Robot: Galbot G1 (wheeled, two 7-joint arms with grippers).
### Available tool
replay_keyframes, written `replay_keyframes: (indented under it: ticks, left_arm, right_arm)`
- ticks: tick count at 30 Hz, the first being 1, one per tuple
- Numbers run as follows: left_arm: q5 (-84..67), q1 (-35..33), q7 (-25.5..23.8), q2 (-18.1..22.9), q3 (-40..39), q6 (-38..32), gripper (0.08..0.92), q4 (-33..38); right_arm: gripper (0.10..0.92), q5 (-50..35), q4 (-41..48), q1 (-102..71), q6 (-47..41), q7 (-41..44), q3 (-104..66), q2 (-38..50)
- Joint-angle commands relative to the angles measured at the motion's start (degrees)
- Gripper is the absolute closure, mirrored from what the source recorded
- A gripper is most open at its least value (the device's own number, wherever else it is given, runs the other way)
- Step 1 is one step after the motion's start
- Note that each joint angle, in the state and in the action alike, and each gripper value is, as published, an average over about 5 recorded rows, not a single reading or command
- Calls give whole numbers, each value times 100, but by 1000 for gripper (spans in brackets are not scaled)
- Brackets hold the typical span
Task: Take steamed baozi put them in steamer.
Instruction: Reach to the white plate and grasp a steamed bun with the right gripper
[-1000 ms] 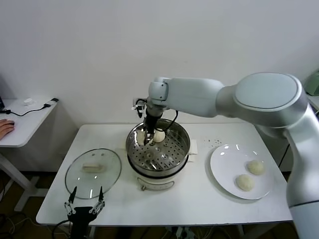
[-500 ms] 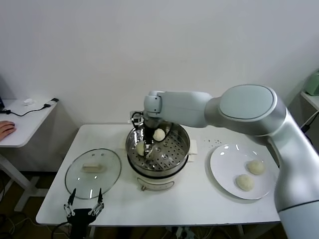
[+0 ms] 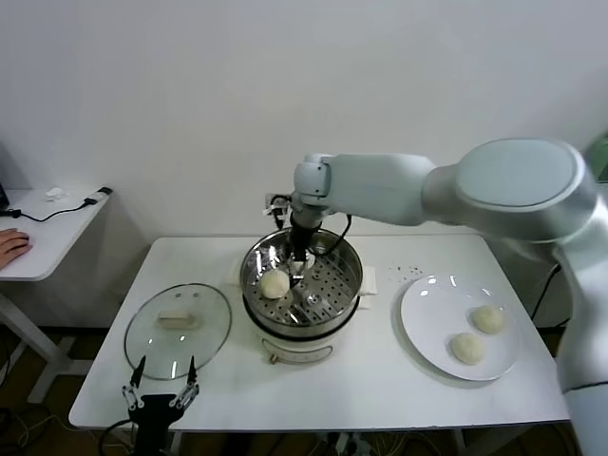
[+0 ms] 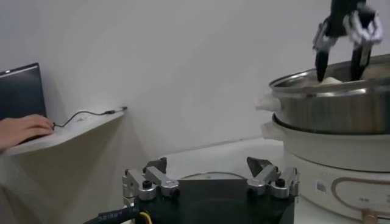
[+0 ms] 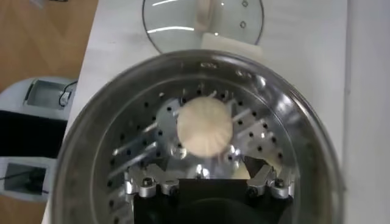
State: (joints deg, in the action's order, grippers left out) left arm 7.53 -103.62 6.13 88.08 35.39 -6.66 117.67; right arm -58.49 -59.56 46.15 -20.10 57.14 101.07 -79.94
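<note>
The steamer (image 3: 328,302) stands mid-table on its white base. One baozi (image 3: 275,283) lies on the left of its perforated floor and also shows in the right wrist view (image 5: 205,126). My right gripper (image 3: 298,273) is inside the pot just right of that baozi, open and empty (image 5: 207,178). A second baozi in the pot is mostly hidden behind it; only a cream sliver (image 5: 241,173) shows. Two more baozi (image 3: 488,319) (image 3: 466,348) lie on the white plate (image 3: 423,313) at the right. My left gripper (image 3: 160,397) is parked open off the table's front left edge.
The glass lid (image 3: 178,328) with its white handle lies on the table left of the steamer, just beyond my left gripper. A side desk (image 3: 43,237) with a cable and a person's hand stands at the far left. A wall runs behind the table.
My right gripper lowered the baozi onto the left of the steamer floor, let go of it, and shifted slightly right. The left arm has not moved.
</note>
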Motion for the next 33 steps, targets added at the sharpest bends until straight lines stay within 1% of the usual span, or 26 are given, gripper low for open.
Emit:
replay_keyframes:
  ticks: [1,3,6,10,17,20,25,33]
  left_arm:
    - [103,36,-15,47,-12,28,177,28]
    - [128,45,-22,70,-20,36,177,42]
    - [166,38,-30,80,-35,33,177,45]
    - [222,24,-32,113,-59,53,177,59]
    - [332,-85,-28,195,-70,88,177,121]
    - [373,-152,-22,193,-49,84,177,124]
    - [457,-192,-17,201,-36,85,177,130]
    - [526,-216,-18,235,-33,88,177,102]
  right_arm:
    - [203,937,-1502,1116,402,468,146,2330]
    - [203,1283,-1778,1132,436,455,203,2867]
    - [203,2029,-2128,898,512,462,151,3657]
    - [203,3004,-2350,102,524,507,-407,4639]
    - [203,4494,-2315,-1909,531,578,-1909,5638]
    - [203,4935,-2122,-2731,593,597,-2560,5804]
    - [203,5357,-1691,-3920,707,539,-3718,5796]
    - [203,5539,-1329,-4608,683,395,-4297,5356]
